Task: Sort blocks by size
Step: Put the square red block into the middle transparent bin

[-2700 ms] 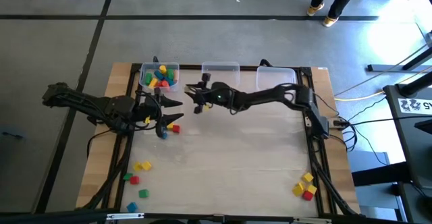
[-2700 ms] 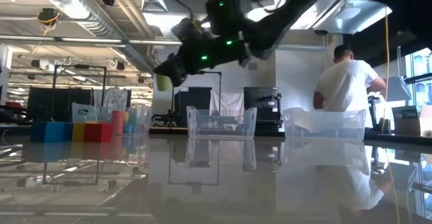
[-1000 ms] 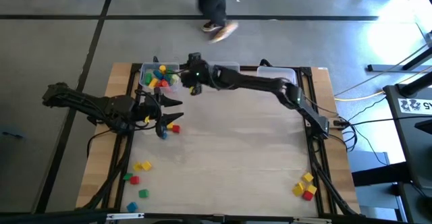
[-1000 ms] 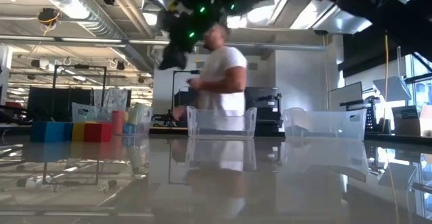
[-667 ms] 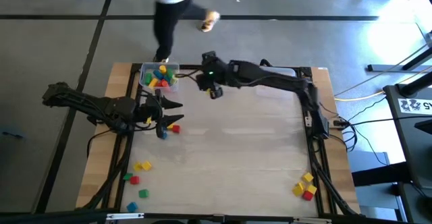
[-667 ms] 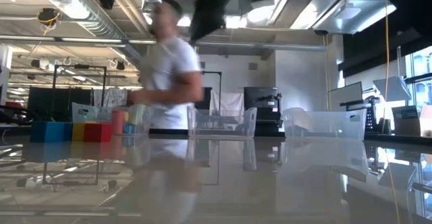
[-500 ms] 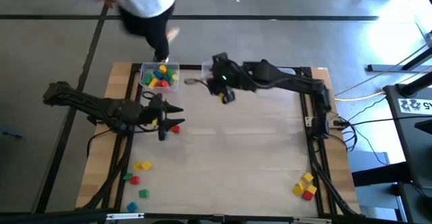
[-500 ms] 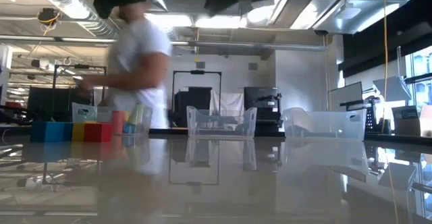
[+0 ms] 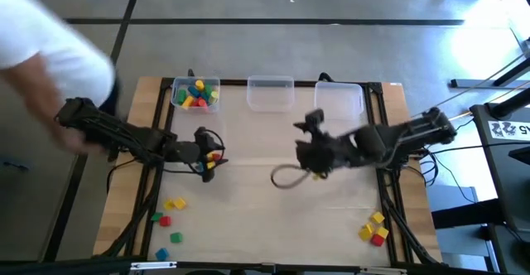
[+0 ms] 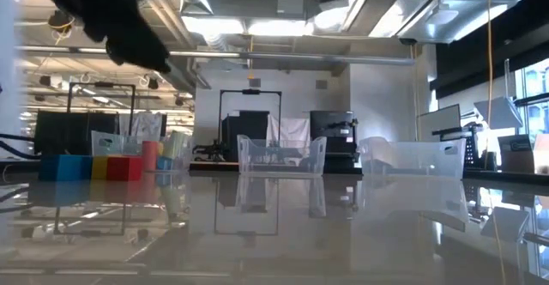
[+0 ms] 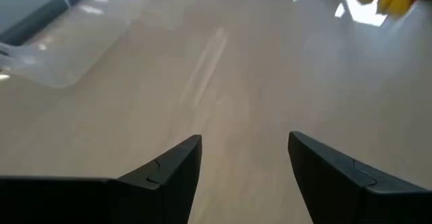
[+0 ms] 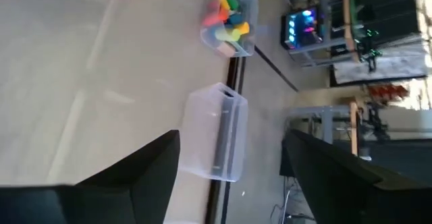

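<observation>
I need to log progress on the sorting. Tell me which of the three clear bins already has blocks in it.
The leftmost bin along the far edge. It holds a pile of mixed-colour blocks; the middle bin and the right bin show none.

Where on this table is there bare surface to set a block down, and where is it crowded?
Bare: the wide middle and near stretch between the left corner blocks and the right corner blocks, below the right hand. Crowded: the far edge with three bins, and around the left hand, where a red block lies.
</observation>
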